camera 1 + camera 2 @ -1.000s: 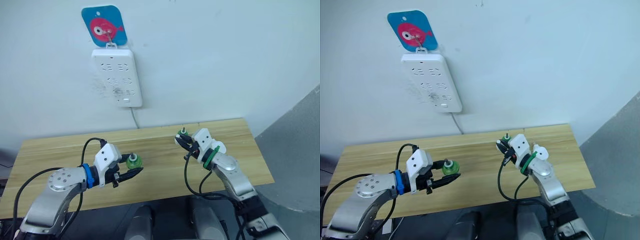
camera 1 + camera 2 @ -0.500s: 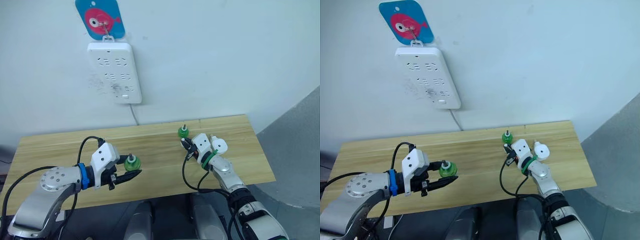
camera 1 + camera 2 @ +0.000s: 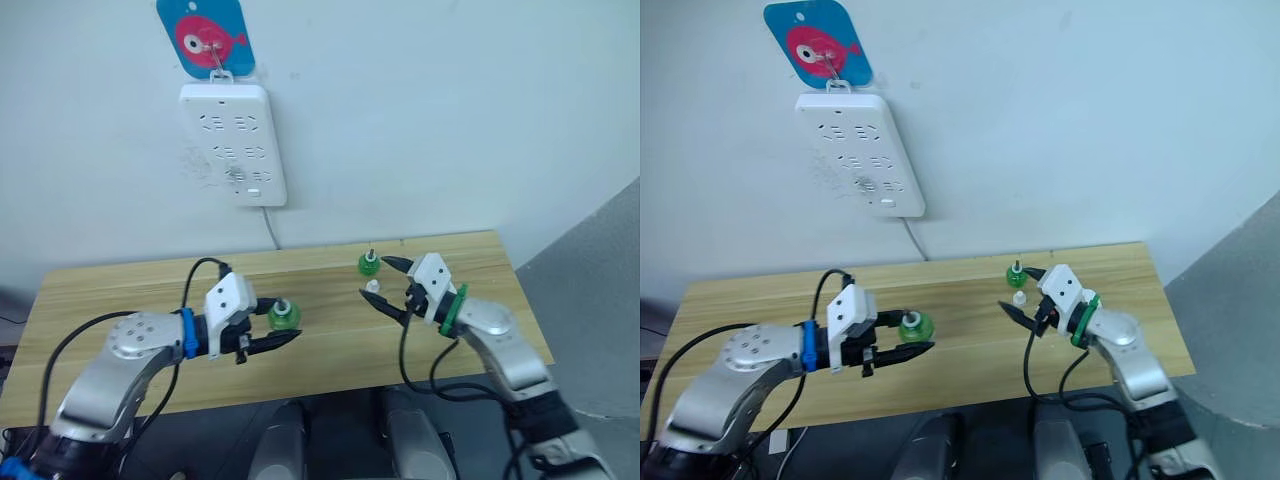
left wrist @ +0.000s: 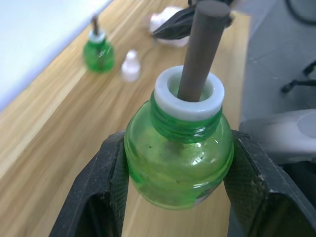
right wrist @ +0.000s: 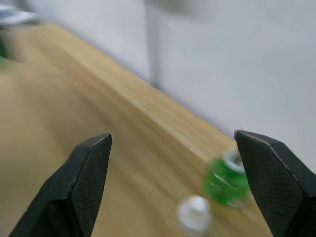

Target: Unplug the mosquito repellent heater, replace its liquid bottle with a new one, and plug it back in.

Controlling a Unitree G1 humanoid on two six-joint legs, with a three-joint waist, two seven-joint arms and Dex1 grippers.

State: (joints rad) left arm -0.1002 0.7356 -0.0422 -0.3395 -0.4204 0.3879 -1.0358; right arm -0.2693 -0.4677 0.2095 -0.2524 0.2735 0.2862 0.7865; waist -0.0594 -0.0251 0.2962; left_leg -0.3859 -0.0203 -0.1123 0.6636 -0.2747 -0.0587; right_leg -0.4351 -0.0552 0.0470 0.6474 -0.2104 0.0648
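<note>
Wooden table (image 3: 120, 290): work surface, wall behind.
Left claw (image 3: 285, 325): mine, clenched on a green bottle (image 4: 177, 148) with its wick up and no cap, held over the near half of the table.
Right claw (image 3: 376, 279): spread wide and empty. A second ago its tips were at the far bottle, so it has let go.
White cap (image 3: 372, 286): lies loose on the table, just beside the right claw.
Second green bottle (image 3: 367, 265): stands upright near the far edge, free.
Mosquito repellent heater: I cannot place it.
Power strip (image 3: 232, 143): hangs on the wall with bare sockets.
Reading: unplugging looks done. The bottle swap is likely underway, and replugging remains.
</note>
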